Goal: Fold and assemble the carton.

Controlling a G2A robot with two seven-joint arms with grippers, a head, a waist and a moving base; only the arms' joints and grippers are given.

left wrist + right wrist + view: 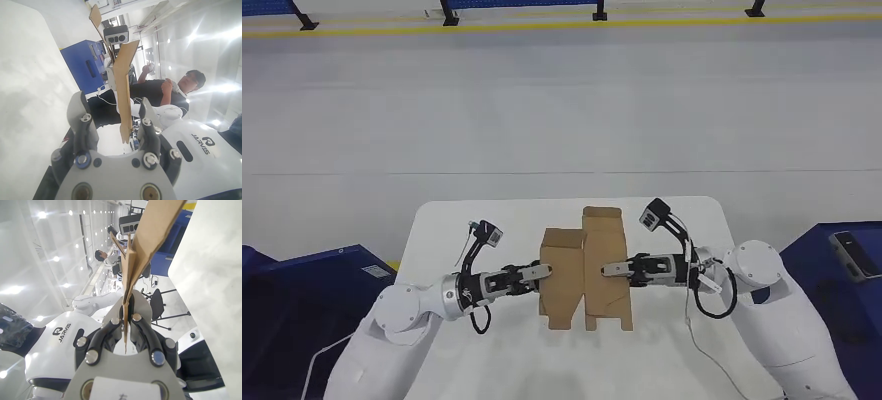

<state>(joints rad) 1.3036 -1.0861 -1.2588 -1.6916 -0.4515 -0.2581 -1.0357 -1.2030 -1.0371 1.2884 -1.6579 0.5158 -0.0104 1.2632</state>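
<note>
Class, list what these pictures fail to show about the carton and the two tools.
- Top view: underside of the carton, hidden by its own panels; contact with the table unclear.
- Left wrist view: carton edge-on, flaps uncountable; whether the left tool touches it unclear.
- Right wrist view: carton's far end cut off by the picture's edge.

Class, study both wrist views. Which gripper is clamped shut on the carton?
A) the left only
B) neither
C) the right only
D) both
C: the right gripper has its jaws closed on an edge of the carton, while the left gripper has its jaws wide apart around the other edge.
</note>
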